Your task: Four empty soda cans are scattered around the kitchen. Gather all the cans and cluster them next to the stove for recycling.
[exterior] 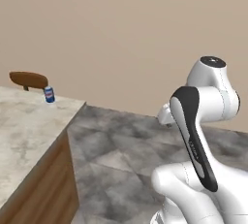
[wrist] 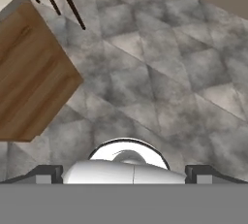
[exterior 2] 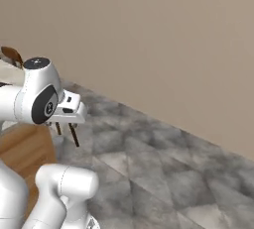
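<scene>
**White arm tucked, blue can waiting at the far corner**

White and folded is how we carry our arm [exterior: 201, 136] right now, elbow high and hand low over the floor, which looks like a travelling posture: nothing sticks out toward the counter while the base is near it. Our gripper [wrist: 125, 173] points down at grey stone tiles [wrist: 160, 77], its two dark tips standing far apart at either side of the hand view, with nothing between them. We hold nothing, and that suits a fetch that has not yet begun.

Just beside us, on our left, comes the island's wooden side panel [exterior: 43, 189], and above it the pale marble counter [exterior: 24, 131]. We are alongside it, not yet facing it.

Further out, right at the counter's far corner, stands the blue-and-white soda can [exterior: 49, 94], upright, close to the edge. It is well apart from our hand, so we judge a drive or a long reach must come first. Being near the edge, it could tip if we nudge it.

Behind the can we pick out a brown stool backrest [exterior: 29, 79], its dark legs [wrist: 68, 0] showing past the island end in the hand view. Beyond that, a plain beige wall [exterior 2: 163, 39].
</scene>
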